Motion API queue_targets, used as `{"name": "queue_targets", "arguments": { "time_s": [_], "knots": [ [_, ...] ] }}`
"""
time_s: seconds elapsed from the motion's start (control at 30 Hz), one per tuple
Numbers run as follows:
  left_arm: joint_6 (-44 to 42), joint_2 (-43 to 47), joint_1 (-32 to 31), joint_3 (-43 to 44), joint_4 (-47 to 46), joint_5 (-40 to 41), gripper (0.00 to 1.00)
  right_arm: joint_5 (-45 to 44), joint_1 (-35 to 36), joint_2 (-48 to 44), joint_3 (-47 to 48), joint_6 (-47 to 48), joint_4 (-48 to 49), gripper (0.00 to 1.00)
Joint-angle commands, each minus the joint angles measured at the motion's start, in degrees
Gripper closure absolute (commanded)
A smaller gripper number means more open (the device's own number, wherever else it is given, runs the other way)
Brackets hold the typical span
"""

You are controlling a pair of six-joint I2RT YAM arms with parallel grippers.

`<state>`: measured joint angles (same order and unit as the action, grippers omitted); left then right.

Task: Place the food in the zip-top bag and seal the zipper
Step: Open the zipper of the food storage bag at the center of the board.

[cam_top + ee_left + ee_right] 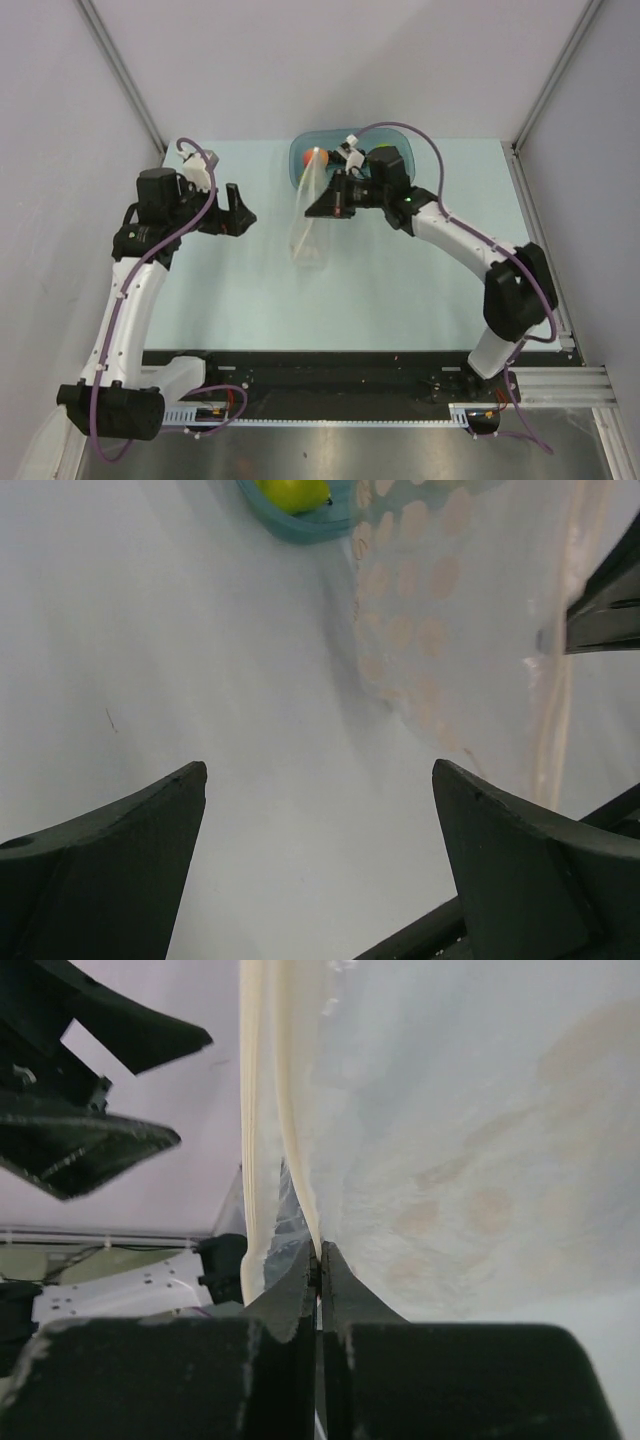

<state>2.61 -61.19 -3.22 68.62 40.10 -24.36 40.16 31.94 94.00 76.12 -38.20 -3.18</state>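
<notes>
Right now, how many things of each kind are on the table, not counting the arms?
Red-orange fruit: 1
Green fruit: 1, more may hide behind the arm
Bag: 1
Tub: 1
Total: 4

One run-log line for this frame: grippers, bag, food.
right gripper: shut on zip-top bag at zipper | left gripper: open, empty, beside bag | green fruit: in teal tub
</notes>
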Motion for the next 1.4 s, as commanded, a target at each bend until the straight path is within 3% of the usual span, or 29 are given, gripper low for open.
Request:
{"name": "queue_targets", "arguments": {
  "time_s": [0.0,0.13,0.27,0.5,0.7,0.73,0.77,0.87,0.93,1.07,1.37],
  "knots": [
    [1.6,0.9,0.1,0.5,-1.1,-3.1,0.02,-0.6,3.0,6.0,6.9,-10.0,9.1,1.00],
    [0.8,-1.5,-1.0,4.7,0.5,-3.7,0.03,-2.5,4.8,8.7,10.4,-10.6,8.5,1.00],
    [-1.5,-3.3,-5.5,7.9,3.0,0.0,0.04,-1.2,5.7,11.9,12.8,-14.3,12.2,1.00],
    [-4.5,-7.4,-7.0,12.8,6.2,5.3,0.10,1.7,8.4,18.9,21.5,-20.1,15.7,1.00],
    [-5.5,-9.7,-6.3,16.9,7.2,11.7,0.27,4.9,8.8,21.8,23.6,-19.4,14.8,1.00],
    [-5.7,-10.1,-6.3,16.7,7.3,12.5,0.32,5.3,8.8,21.9,23.6,-18.5,14.1,1.00],
    [-6.0,-10.6,-6.3,16.6,7.5,13.3,0.44,5.9,8.8,22.0,23.6,-18.2,13.9,1.00],
    [-6.8,-13.3,-6.2,16.3,8.7,15.9,0.54,6.6,8.2,21.7,23.1,-16.9,12.7,1.00],
    [-7.1,-14.7,-6.3,16.4,9.5,14.3,0.53,6.7,7.5,21.7,22.4,-16.3,11.9,1.00],
    [-5.6,-14.3,-6.3,17.2,8.2,8.6,0.33,7.6,6.9,22.1,22.5,-15.3,12.0,1.00],
    [-3.3,-17.6,-7.8,23.6,7.5,6.5,0.32,7.9,6.9,22.8,22.5,-13.3,11.0,1.00]
  ]
}}
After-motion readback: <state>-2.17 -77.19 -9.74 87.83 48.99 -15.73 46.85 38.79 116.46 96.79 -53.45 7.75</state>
